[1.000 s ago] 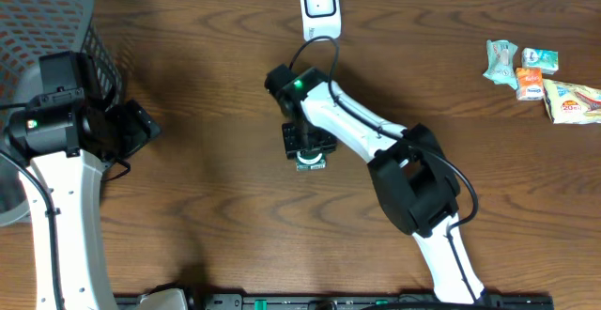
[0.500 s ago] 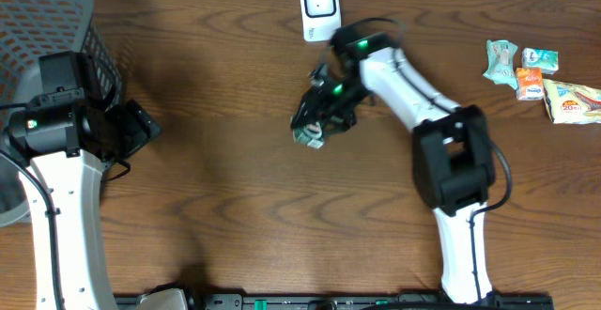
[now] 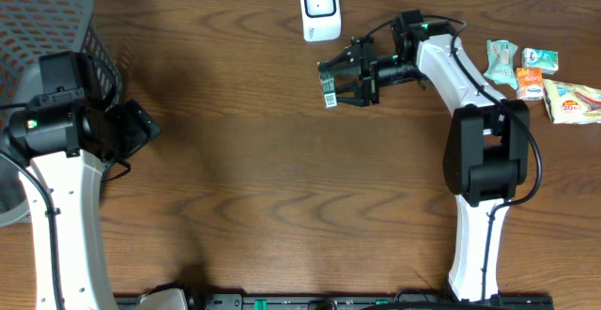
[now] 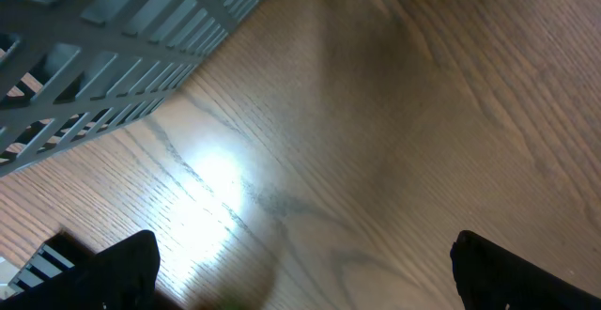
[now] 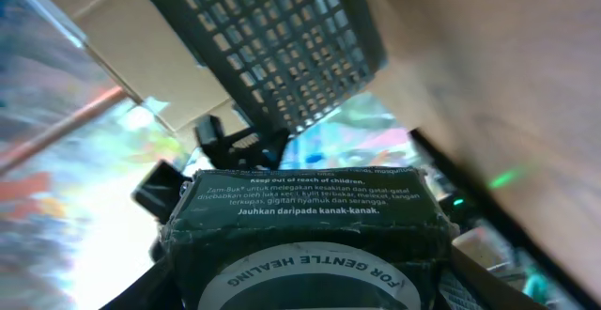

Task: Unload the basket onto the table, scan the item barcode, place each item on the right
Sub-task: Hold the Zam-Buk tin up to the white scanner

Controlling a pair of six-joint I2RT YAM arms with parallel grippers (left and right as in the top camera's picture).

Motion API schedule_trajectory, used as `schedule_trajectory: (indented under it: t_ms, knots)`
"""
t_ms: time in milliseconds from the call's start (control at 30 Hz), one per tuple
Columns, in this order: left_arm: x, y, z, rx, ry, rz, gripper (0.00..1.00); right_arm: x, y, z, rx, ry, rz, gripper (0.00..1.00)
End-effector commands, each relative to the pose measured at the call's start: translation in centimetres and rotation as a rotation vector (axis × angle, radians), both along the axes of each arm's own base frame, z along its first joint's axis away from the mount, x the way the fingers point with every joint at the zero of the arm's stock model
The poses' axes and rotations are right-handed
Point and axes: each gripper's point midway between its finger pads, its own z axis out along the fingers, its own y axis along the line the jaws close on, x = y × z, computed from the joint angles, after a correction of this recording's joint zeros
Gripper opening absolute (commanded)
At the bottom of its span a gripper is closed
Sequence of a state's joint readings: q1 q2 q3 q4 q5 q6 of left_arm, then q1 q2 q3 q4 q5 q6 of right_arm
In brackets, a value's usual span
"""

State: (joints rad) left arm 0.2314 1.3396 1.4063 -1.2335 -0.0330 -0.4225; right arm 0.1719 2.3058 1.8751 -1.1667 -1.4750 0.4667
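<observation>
Right gripper is seen stretched leftward over the table, clamped on a small dark green box; the box is held just below and slightly right of the white scanner standing at the far edge. A white barcode label is shown on the box's outer end in the overhead view. In the right wrist view the box is seen close up between the fingers, white print legible on its face, with a grey mesh basket beyond. Left gripper is found beside the basket at the left, jaws spread wide, nothing grasped; wood grain is seen between its fingertips. Several snack packets are grouped at the far right
</observation>
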Motion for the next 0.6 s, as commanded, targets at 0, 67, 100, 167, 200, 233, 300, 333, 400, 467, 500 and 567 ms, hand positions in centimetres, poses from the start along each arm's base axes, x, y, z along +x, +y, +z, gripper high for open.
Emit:
schedule_trajectory:
  t_ms: [0, 67, 100, 167, 200, 233, 300, 333, 400, 467, 500, 567]
  knots:
    - [-0.27, 0.31, 0.04, 0.013, 0.005, 0.014, 0.98, 0.38, -0.2, 2.37, 0.061, 0.124, -0.017, 0.58]
    - [-0.27, 0.31, 0.04, 0.013, 0.005, 0.014, 0.98, 0.6, -0.2, 2.36, 0.057, 0.141, -0.019, 0.58]
    - [-0.27, 0.31, 0.04, 0.013, 0.005, 0.014, 0.98, 0.7, -0.18, 2.37, 0.058, 0.133, -0.018, 0.58]
    - [-0.27, 0.31, 0.04, 0.013, 0.005, 0.014, 0.98, 0.77, -0.17, 2.37, 0.058, 0.135, -0.019, 0.58]
    - [-0.27, 0.31, 0.04, 0.013, 0.005, 0.014, 0.98, 0.77, -0.17, 2.38, 0.057, 0.143, -0.019, 0.58]
    - [-0.27, 0.31, 0.04, 0.013, 0.005, 0.014, 0.98, 0.79, -0.19, 2.38, 0.056, 0.149, -0.02, 0.59]
    - [-0.27, 0.31, 0.04, 0.013, 0.005, 0.014, 0.98, 0.79, -0.19, 2.38, 0.054, 0.164, -0.021, 0.59]
    - [-0.27, 0.32, 0.04, 0.013, 0.005, 0.014, 0.98, 0.79, -0.19, 2.38, 0.052, 0.175, -0.021, 0.59]
    - [-0.27, 0.31, 0.04, 0.013, 0.005, 0.014, 0.98, 0.78, -0.17, 2.38, 0.05, 0.19, -0.022, 0.59]
    - [-0.27, 0.31, 0.04, 0.013, 0.005, 0.014, 0.98, 0.79, -0.18, 2.38, 0.048, 0.2, -0.023, 0.59]
    - [-0.27, 0.31, 0.04, 0.013, 0.005, 0.014, 0.98, 0.81, -0.22, 2.38, 0.048, 0.2, -0.023, 0.59]
    - [-0.27, 0.31, 0.04, 0.013, 0.005, 0.014, 0.98, 0.83, -0.26, 2.38, 0.048, 0.2, -0.025, 0.58]
